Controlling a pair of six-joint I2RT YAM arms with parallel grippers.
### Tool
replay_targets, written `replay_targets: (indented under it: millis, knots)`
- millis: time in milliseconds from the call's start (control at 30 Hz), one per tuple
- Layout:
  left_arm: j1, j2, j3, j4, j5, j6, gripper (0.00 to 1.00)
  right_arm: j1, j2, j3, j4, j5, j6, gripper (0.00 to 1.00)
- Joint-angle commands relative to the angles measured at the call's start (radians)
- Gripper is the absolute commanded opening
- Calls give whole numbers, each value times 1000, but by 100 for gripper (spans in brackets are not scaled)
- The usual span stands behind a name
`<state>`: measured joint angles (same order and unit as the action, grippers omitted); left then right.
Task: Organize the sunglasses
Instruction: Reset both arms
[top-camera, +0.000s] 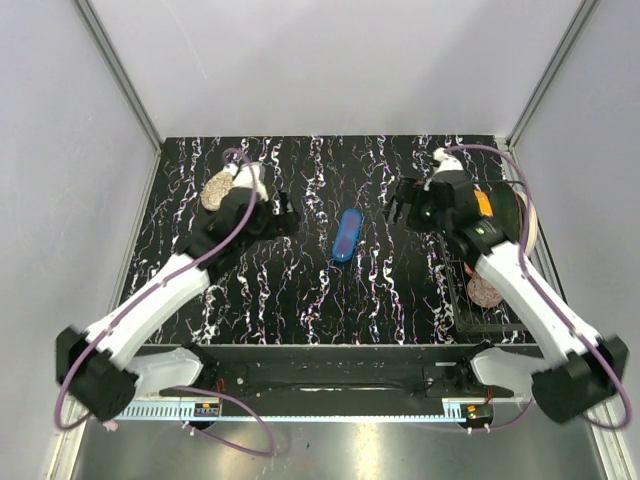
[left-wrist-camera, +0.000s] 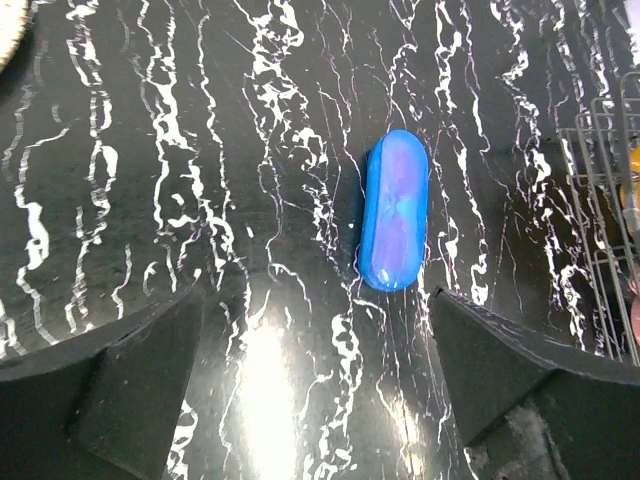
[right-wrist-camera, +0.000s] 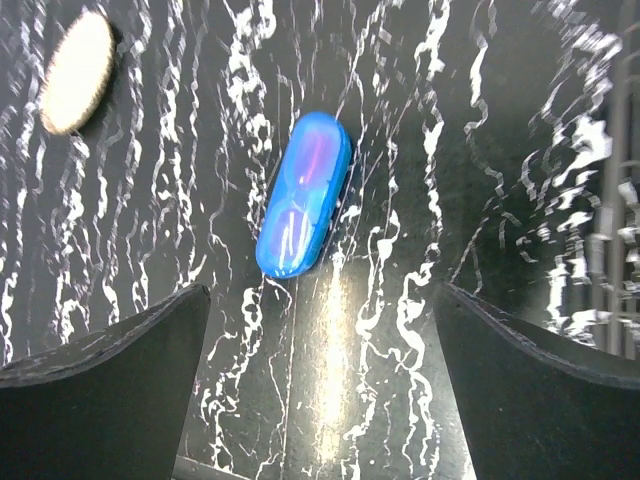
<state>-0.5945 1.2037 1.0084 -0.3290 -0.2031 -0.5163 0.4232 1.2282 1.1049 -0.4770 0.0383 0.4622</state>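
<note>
Black, white-veined table (top-camera: 300, 290) carries a tan oval pad (top-camera: 215, 190) at far left. Next, the left gripper (top-camera: 283, 215) hovers with fingers spread wide and nothing between them. At the centre lies the glossy blue case (top-camera: 346, 234), closed and apart from both grippers. A pink tinge under its lid, seen from both wrists, is likely the sunglasses (left-wrist-camera: 397, 195) shut inside, since no loose pair shows anywhere. Right of it the right gripper (top-camera: 400, 205) hangs likewise splayed and empty, with a wire rack (top-camera: 470, 310) beyond. I judge the tidying essentially done, with at most a retreat left
</note>
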Motion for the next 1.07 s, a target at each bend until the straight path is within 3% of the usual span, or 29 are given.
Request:
replay_targets:
  millis: [0,200,433,1033]
  knots:
    - [5,-220,-39,-97,-60,32,99,3,-215,12,-106,141,-62,100]
    - [9,-421,30,-347,-142,47,99,3,-419,110,-305,288,-37,100]
    - [7,-492,200,-603,-59,22,99,3,-476,230,-512,336,30,100]
    - [9,-483,338,-674,-32,30,99,5,-523,300,-549,341,44,100]
